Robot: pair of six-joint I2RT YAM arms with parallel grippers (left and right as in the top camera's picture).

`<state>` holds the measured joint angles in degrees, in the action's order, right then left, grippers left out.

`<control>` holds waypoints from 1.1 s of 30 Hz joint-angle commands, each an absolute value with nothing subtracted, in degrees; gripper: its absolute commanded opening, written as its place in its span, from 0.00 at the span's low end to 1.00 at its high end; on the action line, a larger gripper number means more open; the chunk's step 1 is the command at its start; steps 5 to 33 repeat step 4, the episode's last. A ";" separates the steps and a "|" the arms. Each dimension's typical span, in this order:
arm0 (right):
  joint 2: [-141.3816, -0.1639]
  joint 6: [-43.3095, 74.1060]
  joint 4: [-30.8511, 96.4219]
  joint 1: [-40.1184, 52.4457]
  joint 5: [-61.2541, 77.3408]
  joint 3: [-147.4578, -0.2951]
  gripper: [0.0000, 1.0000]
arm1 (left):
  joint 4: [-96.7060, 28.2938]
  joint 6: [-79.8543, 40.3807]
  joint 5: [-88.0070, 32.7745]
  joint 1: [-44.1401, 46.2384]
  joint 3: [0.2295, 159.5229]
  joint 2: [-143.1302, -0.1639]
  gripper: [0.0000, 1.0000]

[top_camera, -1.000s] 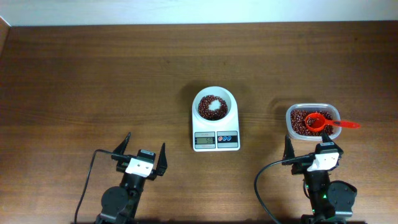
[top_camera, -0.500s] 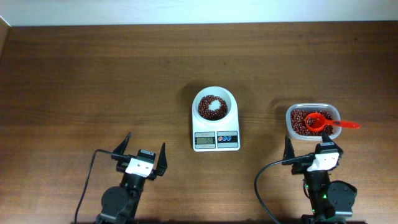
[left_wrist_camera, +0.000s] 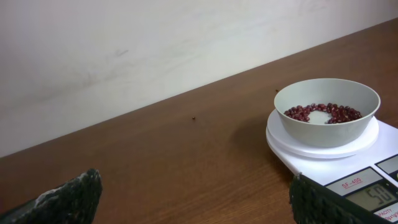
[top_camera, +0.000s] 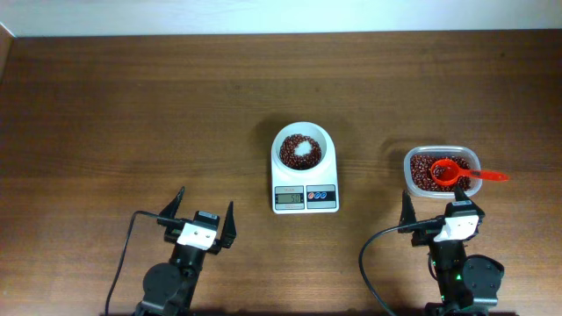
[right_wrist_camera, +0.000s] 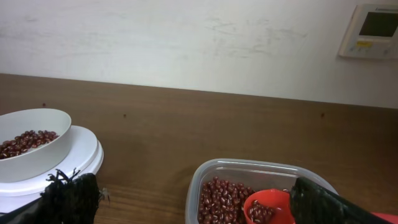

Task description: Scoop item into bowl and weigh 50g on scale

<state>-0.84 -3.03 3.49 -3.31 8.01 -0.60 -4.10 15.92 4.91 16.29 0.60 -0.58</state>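
Note:
The white bowl (top_camera: 304, 149) sits on the white scale (top_camera: 305, 197) at the table's middle and holds a ring of reddish-brown beans (top_camera: 291, 154). The bowl (left_wrist_camera: 327, 111) and the scale (left_wrist_camera: 367, 168) also show in the left wrist view, and the display reads about 50. More beans (top_camera: 421, 171) fill a clear tub (top_camera: 442, 172) at right, with a red scoop (top_camera: 448, 172) resting in it. My left gripper (top_camera: 199, 217) is open and empty, near the front left. My right gripper (top_camera: 442, 208) is open and empty, just in front of the tub (right_wrist_camera: 261, 186).
The red scoop's handle (top_camera: 488, 175) sticks out over the tub's right rim. Cables run from both grippers at the table's front edge. A white wall with a small control panel (right_wrist_camera: 372, 30) stands behind the table.

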 commanded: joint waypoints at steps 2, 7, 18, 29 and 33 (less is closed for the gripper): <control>-0.21 -2.79 3.90 -2.96 7.31 -0.32 0.99 | -4.43 16.78 4.93 15.97 0.54 -0.30 0.99; -0.21 -2.79 3.92 -2.96 7.31 -0.32 0.99 | -4.43 16.78 4.93 15.97 0.54 -0.30 0.99; -0.21 -2.79 3.92 -2.96 7.31 -0.32 0.99 | -4.43 16.78 4.93 15.97 0.54 -0.30 0.99; -0.21 -2.79 3.92 -2.96 7.31 -0.32 0.99 | -4.43 16.78 4.93 15.97 0.54 -0.30 0.99; -0.21 -2.79 3.92 -2.96 7.31 -0.32 0.99 | -4.43 16.78 4.93 15.97 0.54 -0.30 0.99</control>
